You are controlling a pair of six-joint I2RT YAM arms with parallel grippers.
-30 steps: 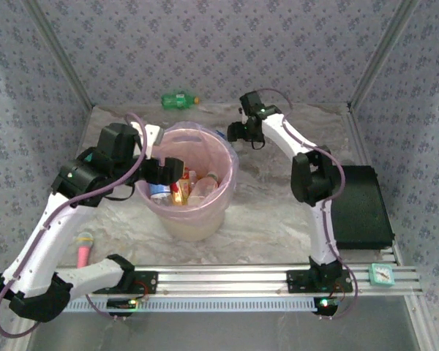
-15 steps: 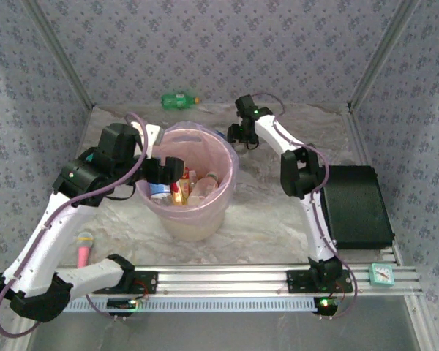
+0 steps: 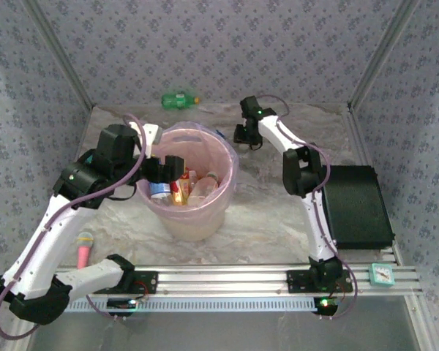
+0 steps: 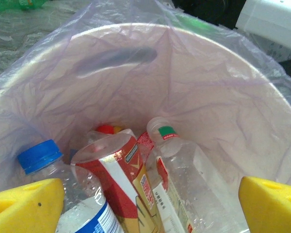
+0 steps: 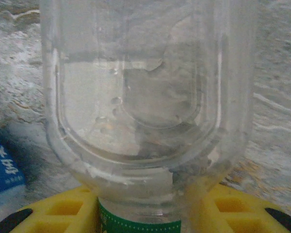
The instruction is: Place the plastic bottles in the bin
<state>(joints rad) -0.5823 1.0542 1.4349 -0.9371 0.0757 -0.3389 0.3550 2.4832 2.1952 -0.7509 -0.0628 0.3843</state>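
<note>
From the top camera, saw the left gripper (image 3: pixel 164 170) hanging over the left rim of the bin (image 3: pixel 197 219), the bin standing in the middle of the table (image 3: pixel 271 219). Saw also the right gripper (image 3: pixel 243 136) low on the table, just beyond the far right side of the bin, but could not make out anything between its fingers from there. Found a green bottle (image 3: pixel 179 99) lying alone at the far edge, well apart from both grippers, a pink cylinder (image 3: pixel 83 248) near the left arm, and a teal object (image 3: pixel 381 273) on the near right rail.

From the left wrist, saw more. Found the yellow fingertips (image 4: pixel 24 206) spread wide and released, grasping nothing, above the open bin. Counted inside it a blue-capped bottle (image 4: pixel 39 158) on the left, a red-labelled bottle (image 4: pixel 117 170) in the middle and a white-capped bottle (image 4: pixel 184 174) on the right, all leaning together.

From the right wrist, found a clear bottle (image 5: pixel 145 97) with a green label band, clenched between the yellow pads (image 5: pixel 63 211), with a pad against each side. Saw a blue label (image 5: pixel 2 170) just beside it on the left. Could not judge it as lifted from, or resting on, the crinkled table cover.
</note>
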